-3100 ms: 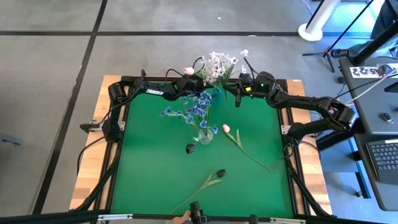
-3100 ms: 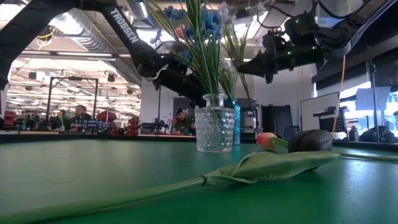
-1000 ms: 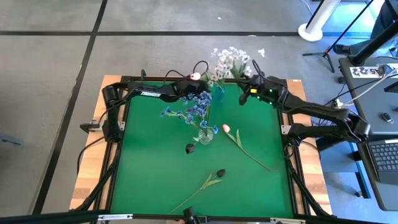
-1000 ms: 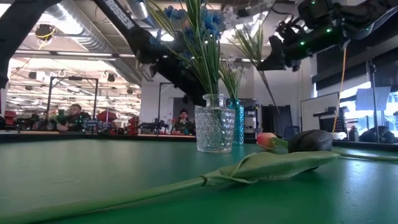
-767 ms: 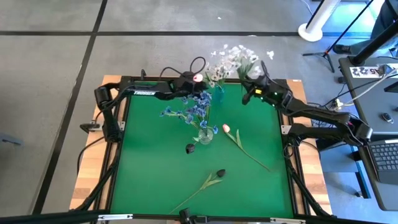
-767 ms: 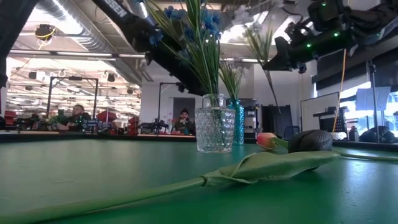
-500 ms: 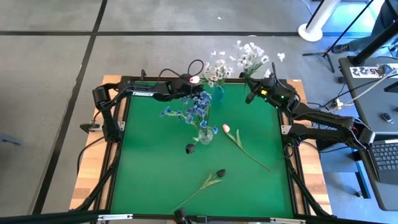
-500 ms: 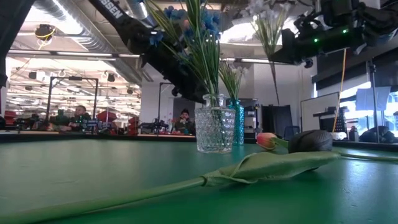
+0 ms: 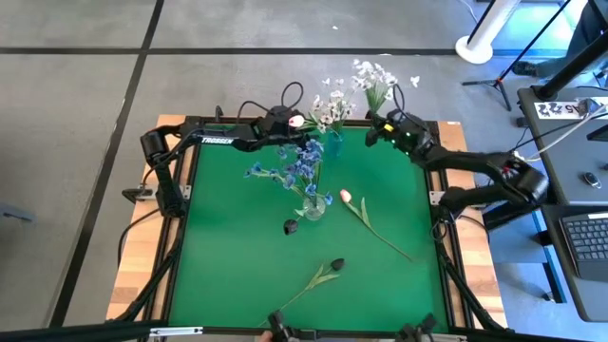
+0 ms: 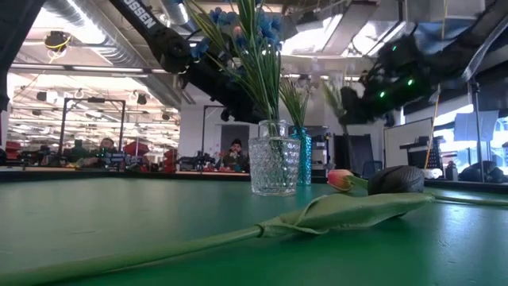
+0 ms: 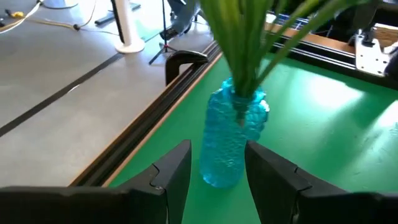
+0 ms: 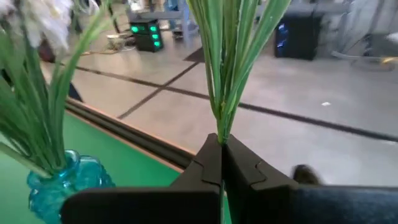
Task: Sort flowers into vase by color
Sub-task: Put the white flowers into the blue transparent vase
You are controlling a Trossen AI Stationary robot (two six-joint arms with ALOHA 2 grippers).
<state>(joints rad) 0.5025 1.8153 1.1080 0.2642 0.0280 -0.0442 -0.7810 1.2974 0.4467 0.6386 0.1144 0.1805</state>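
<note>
Here the right claw [image 12: 221, 155] pinches a thin green, white-blossomed spray [image 9: 373, 81]; left claw [image 11: 217, 168] gapes near the blue vase [image 11: 233, 140].

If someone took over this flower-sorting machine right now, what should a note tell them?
Right pincer: shut on a white-blossom spray with a green stalk, held above the table's far edge.
Left pincer: open near the blue glass vase, which already holds white sprays.
Done: blue sprays stand in the clear cut-glass vase.
Left: a pink tulip and one near-black tulip lie on the green mat.
</note>
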